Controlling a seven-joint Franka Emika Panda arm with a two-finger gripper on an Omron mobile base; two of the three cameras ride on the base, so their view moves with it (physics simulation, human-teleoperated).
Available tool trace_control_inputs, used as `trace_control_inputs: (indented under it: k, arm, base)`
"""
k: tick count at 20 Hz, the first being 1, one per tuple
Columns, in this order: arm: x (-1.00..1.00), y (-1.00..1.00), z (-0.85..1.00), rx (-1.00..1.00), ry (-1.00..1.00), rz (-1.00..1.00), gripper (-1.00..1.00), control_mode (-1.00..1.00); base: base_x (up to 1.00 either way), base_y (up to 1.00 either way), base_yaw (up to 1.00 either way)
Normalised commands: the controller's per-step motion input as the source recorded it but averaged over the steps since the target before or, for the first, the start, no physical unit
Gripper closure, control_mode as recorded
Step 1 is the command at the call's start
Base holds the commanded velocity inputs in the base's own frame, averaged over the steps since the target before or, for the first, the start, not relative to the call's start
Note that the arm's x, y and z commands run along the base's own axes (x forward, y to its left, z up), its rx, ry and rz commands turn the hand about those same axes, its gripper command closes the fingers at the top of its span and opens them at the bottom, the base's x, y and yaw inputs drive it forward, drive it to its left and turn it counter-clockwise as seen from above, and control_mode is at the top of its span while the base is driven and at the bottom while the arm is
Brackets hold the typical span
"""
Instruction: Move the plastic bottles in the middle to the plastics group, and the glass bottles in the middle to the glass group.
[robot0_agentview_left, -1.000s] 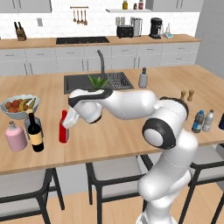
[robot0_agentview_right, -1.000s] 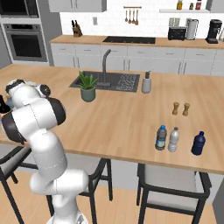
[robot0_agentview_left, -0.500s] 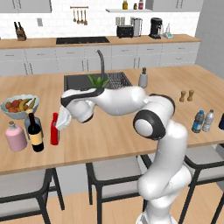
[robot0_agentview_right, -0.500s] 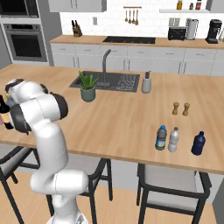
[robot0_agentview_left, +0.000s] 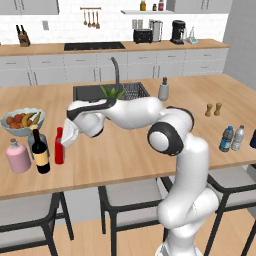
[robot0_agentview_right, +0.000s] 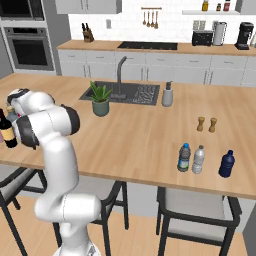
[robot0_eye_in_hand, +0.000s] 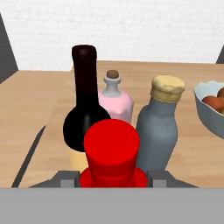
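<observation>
— Hand view first: what are you seeing between the fingers?

— You are looking forward and down at an angle onto the red cap of the flat red bottle (robot0_eye_in_hand: 111, 151), and it is sitting right between the two dark finger tips, one showing at each side of its shoulders. The gripper (robot0_eye_in_hand: 111, 178) is narrowed around it – the fingers are standing close against the bottle's sides, though you cannot tell whether they are actually pressing on it.

— And behind it?

— You are facing the wine bottle (robot0_eye_in_hand: 85, 109), the pink bottle (robot0_eye_in_hand: 116, 98) with its short neck, and the grey-blue bottle (robot0_eye_in_hand: 157, 129) with a tan stopper, all bunched just beyond the red one. A bowl of fruit (robot0_eye_in_hand: 210, 109) is peeking in at the right edge.

— Where is all that on the counter?

— In the left base view the arm is reaching far to its left over the wooden island (robot0_agentview_left: 125, 150). The gripper (robot0_agentview_left: 66, 141) is sitting at the flat red bottle (robot0_agentview_left: 59, 147), which is standing upright on the counter just beside the wine bottle (robot0_agentview_left: 40, 152); the pink bottle (robot0_agentview_left: 18, 157) is standing further left, the fruit bowl (robot0_agentview_left: 22, 120) behind them.

— And the plastics?

— You are finding them well apart, at the island's other end – the blue-capped water bottle (robot0_agentview_right: 184, 158) is touching or nearly touching the pale-capped bottle (robot0_agentview_right: 198, 160), with the dark blue item (robot0_agentview_right: 226, 164) near them.
</observation>
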Motion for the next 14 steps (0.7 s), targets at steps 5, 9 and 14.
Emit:
trace_control_inputs:
  k: [5, 9, 14]
  arm:
    - [0.09, 0.12, -0.11, 0.0, 0.0, 0.03, 1.0, -1.0]
    - [0.03, 0.0, -0.03, -0.01, 0.0, 0.0, 1.0, -1.0]
    - [0.02, 0.0, 0.0, -0.08, 0.0, 0.0, 1.0, -1.0]
  base:
    - [0.0, 0.0, 0.0]
    - [0.0, 0.0, 0.0]
    - [0.0, 0.0, 0.0]
